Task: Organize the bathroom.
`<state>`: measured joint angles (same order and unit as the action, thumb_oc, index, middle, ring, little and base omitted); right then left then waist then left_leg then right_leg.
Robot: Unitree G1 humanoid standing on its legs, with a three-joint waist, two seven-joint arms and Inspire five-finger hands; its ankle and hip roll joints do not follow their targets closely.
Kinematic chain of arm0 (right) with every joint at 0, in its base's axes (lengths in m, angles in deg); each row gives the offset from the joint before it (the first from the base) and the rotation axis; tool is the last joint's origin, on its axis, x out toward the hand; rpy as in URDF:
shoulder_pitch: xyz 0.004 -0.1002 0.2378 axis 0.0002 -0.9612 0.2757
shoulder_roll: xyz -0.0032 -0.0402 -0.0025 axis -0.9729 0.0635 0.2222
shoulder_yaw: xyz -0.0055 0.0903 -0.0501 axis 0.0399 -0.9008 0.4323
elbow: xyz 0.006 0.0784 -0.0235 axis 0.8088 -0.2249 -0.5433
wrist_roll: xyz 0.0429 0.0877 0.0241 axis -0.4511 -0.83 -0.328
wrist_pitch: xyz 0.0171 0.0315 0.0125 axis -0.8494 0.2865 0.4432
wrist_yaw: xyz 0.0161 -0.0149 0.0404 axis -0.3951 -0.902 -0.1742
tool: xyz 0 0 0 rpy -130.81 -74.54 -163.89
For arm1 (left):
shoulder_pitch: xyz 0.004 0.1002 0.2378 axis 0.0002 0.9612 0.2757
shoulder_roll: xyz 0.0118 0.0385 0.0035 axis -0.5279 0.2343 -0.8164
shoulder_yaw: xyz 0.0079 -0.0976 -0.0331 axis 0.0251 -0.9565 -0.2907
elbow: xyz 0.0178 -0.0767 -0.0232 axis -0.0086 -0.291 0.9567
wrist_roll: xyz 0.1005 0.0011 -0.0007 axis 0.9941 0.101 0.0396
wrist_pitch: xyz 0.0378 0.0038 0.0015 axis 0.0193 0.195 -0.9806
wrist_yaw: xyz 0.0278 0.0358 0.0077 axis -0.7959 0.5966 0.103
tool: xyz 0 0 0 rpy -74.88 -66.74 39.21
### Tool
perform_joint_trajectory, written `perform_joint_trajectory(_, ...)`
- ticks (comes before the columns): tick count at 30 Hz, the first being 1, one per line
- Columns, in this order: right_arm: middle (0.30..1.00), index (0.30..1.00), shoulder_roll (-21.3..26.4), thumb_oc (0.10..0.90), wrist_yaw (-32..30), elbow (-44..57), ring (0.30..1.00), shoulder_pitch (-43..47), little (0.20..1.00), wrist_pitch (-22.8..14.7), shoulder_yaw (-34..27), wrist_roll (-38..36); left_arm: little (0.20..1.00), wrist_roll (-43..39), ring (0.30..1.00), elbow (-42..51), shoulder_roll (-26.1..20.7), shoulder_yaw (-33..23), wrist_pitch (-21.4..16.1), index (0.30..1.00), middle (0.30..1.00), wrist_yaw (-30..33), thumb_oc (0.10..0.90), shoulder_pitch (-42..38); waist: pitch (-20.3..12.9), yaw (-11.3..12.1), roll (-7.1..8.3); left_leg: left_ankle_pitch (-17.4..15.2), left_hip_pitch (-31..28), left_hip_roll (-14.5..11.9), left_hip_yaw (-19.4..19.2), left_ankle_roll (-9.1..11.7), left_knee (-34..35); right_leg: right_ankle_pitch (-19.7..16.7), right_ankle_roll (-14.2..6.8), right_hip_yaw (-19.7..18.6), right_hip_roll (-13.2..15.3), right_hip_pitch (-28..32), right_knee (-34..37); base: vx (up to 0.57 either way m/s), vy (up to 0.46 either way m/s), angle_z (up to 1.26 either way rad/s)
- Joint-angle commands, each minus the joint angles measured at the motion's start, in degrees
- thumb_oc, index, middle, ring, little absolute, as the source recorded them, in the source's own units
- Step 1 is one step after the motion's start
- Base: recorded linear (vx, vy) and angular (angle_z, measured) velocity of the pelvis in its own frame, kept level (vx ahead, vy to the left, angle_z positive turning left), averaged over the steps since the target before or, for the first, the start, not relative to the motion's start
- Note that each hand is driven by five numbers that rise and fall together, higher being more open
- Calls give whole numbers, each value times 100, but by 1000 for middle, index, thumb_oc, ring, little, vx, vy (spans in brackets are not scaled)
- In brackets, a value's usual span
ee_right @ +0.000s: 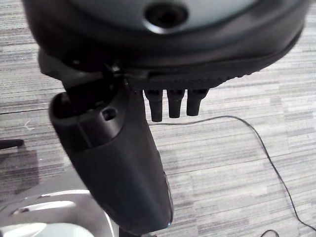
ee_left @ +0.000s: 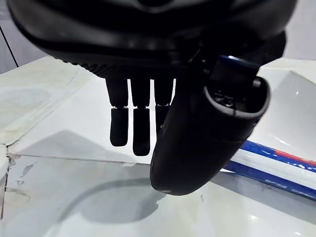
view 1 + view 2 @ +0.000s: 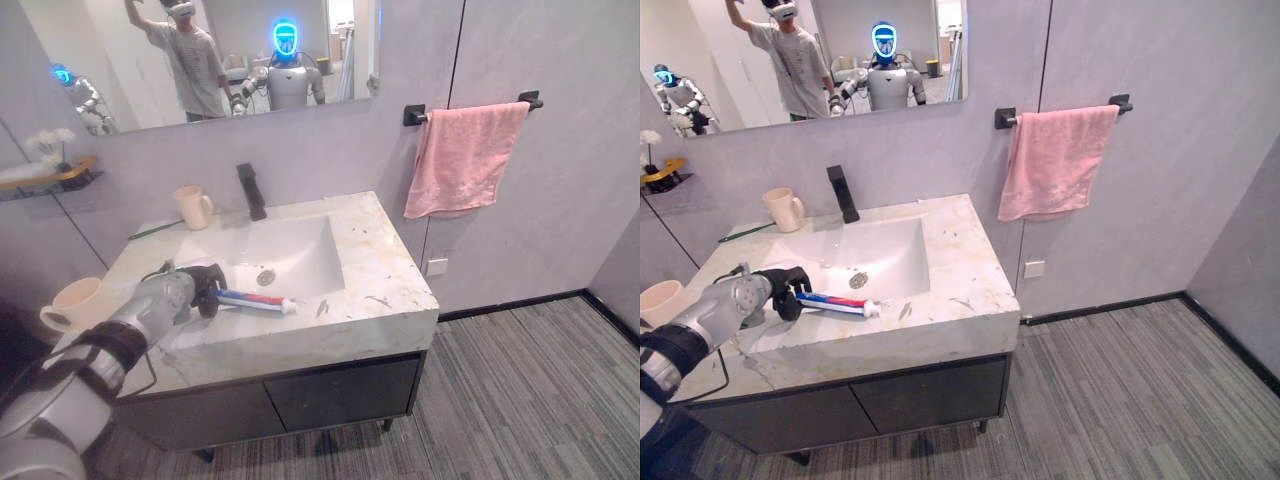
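Left eye view: a toothpaste tube [image 3: 252,300] lies flat on the marble counter [image 3: 385,290] along the sink basin's [image 3: 290,250] front edge, its long axis running across the counter, white cap end pointing right. The left hand [image 3: 203,287] rests at the tube's left end, and the left wrist view shows its fingers [image 2: 140,129] hanging straight, the tube's end gripped between thumb and one finger. The right hand [image 1: 123,163] hangs over the striped floor, fingers relaxed. A cream mug [image 3: 194,207] stands beside the black faucet [image 3: 250,190], another cup [image 3: 72,303] sits at the counter's left edge, and a pink towel [image 3: 465,155] drapes from a wall bar.
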<state>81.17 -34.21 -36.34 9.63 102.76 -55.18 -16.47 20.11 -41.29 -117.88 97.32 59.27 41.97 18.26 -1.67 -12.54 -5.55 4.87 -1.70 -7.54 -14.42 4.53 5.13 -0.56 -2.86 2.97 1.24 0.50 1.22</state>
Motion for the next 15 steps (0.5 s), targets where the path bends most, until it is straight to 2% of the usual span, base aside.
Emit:
perform_joint_trajectory(1,900,900,-63,800,-49,-127,900,91,900,78,215,148,300,-377,300,-34,109,-605,-44,300,300,548,400,-354,199,-241,235,-494,-177,-46,-226,-188,-216,388,-450,474,148,48,-408,0,0,0)
perform_joint_trajectory(7,900,900,-91,800,-56,-148,900,34,900,28,199,103,300,-344,300,360,-128,-733,168,300,300,283,400,-418,205,-175,263,-485,-163,-63,-150,-176,-232,400,-445,509,147,94,-404,0,0,0)
perform_joint_trajectory(15,900,900,-119,800,-105,-124,900,24,900,32,190,3,300,-455,300,624,-373,-742,146,300,300,3,400,-618,207,-109,262,-465,-146,-56,-61,-169,-214,372,-455,530,155,141,-355,0,0,0)
